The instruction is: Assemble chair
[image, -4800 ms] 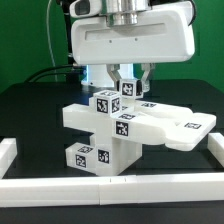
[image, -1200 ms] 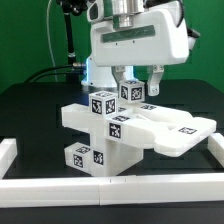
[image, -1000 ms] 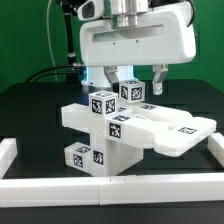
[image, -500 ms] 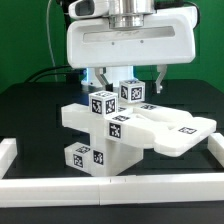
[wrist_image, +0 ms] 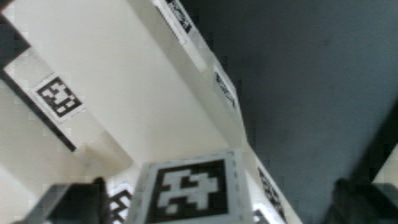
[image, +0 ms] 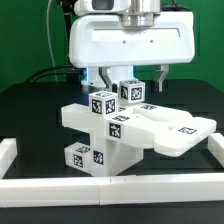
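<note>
The blocky matte-white plastic chair [image: 125, 125] with black-and-white tags sits on the black table [image: 30, 105], and right above it the gripper [image: 133, 78] hangs wide open, holding nothing, probably to grip the top cube again and turn it further.

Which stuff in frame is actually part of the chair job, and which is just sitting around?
Job:
- chair parts stack, tagged white blocks
- top tagged cube
- flat slab on the exterior view's right
- hand, open around the cube

Just there:
- white border rails
- black table
</note>
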Motion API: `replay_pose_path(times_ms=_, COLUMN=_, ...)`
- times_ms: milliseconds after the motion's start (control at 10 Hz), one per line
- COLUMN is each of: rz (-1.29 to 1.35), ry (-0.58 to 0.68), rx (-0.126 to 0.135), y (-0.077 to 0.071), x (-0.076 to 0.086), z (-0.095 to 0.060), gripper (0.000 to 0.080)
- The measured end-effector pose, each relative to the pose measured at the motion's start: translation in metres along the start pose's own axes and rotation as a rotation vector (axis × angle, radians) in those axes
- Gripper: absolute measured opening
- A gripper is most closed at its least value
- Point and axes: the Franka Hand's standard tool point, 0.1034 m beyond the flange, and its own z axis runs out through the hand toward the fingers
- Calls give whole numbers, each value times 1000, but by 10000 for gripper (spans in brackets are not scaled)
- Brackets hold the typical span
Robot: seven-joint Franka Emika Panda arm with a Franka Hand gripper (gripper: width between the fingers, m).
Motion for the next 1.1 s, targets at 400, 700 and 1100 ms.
replay_pose_path(times_ms=400, rz=215, ry=5, rx=-1, y=0, x=1, z=0, gripper=281)
replay_pose_path(times_ms=700, rz=539, ry=13, rx=-3, y=0, x=0, z=1, gripper=281)
replay_pose_path(times_ms=1100, rz=1068, ry=5, rx=32, y=-2, x=4, z=-1, gripper=281)
